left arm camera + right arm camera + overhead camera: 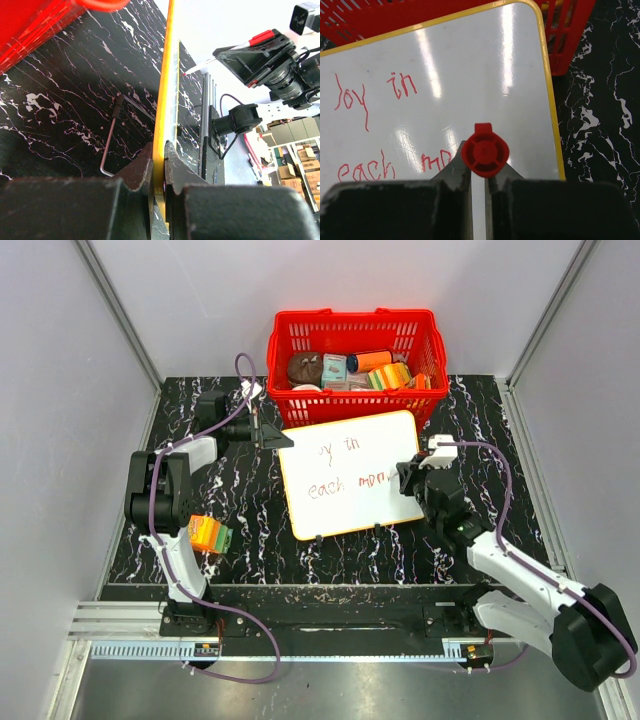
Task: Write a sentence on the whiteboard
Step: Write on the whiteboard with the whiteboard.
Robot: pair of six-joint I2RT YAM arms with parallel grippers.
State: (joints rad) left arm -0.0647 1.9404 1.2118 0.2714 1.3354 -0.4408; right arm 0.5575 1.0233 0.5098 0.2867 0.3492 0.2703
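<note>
The whiteboard (345,515) lies tilted on the black marbled table, in front of the red basket. Its thin yellow rim (165,90) runs edge-on through the left wrist view. My left gripper (268,435) (161,150) is shut on the board's far left corner. The sentence (375,92) is in thin red marker, "joy in" above "each mo" (367,171). My right gripper (412,480) (479,172) is shut on a red marker (485,157), seen end-on. The marker (260,38) slants down, its tip at the board's right side, just after the last letters.
A red basket (300,335) full of small items stands behind the board. An orange and green box (210,534) sits by the left arm. A bent metal rod shows behind the board. Grey walls close in both sides.
</note>
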